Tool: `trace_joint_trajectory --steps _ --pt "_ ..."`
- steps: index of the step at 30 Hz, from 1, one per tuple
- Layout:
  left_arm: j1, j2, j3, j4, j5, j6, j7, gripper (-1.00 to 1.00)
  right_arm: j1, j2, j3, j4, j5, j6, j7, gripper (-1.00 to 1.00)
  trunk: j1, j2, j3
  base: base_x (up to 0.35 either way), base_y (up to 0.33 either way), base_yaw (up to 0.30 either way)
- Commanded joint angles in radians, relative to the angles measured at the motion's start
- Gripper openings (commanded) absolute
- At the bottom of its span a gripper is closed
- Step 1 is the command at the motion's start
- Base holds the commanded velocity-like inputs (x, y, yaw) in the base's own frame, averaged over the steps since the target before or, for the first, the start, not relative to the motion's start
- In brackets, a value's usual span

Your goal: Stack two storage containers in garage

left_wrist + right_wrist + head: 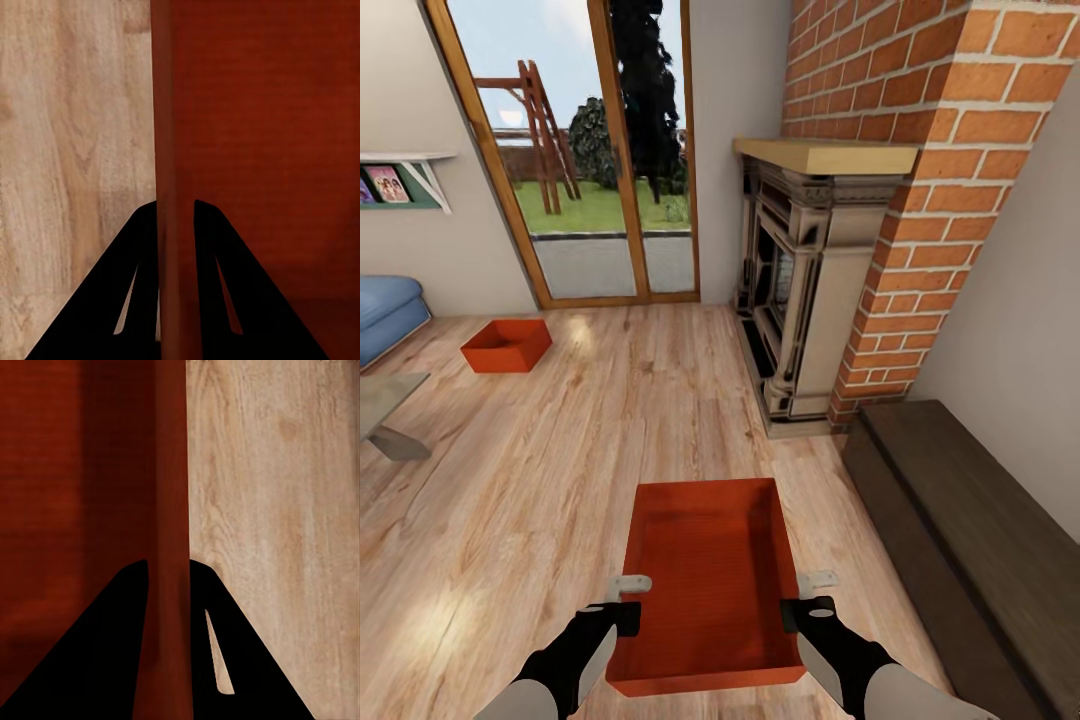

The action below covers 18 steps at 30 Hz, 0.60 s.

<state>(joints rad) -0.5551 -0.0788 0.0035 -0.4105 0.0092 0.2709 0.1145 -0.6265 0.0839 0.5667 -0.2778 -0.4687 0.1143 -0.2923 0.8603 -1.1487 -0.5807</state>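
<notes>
— Head view first: what is the robot holding?

— One orange-red storage container (705,585), held low in front of the trunk over the wood-plank floor (560,480) of the living room. The left hand (628,584) grips its left wall and the right hand (817,580) grips its right wall.

— Are the hands really clamped on it?

— Yes. In the left wrist view the left hand (176,214) has its two black fingers (127,277) pinched on the thin container wall (166,112), one on each side. The right wrist view shows the right hand (169,570) closed the same way on the opposite wall (171,457).

— And the second container?

— The second container (507,345) sits on the planks well ahead to the left, near the glass door (585,150) and just beside the blue sofa (385,310).

— Anything else nearby?

— A brick fireplace (810,280) stands ahead to the right, with a dark bench (970,530) along the right wall. A coffee table corner (385,405) shows at the left edge.
</notes>
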Motion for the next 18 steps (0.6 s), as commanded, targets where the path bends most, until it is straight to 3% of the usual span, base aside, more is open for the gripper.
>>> trace_joint_trajectory --steps 1,18 --pt "0.000 0.001 0.004 -0.002 -0.023 0.008 0.011 -1.00 -0.001 -0.010 -0.002 -0.001 0.010 0.007 -0.008 -1.00 -0.004 0.007 0.002 0.000 0.000 0.000" --pt "0.000 0.001 0.004 -0.002 -0.023 0.008 0.011 -1.00 -0.001 -0.012 -0.002 -0.001 0.012 0.008 -0.010 -1.00 -0.069 0.126 0.056 0.000 0.000 0.000"
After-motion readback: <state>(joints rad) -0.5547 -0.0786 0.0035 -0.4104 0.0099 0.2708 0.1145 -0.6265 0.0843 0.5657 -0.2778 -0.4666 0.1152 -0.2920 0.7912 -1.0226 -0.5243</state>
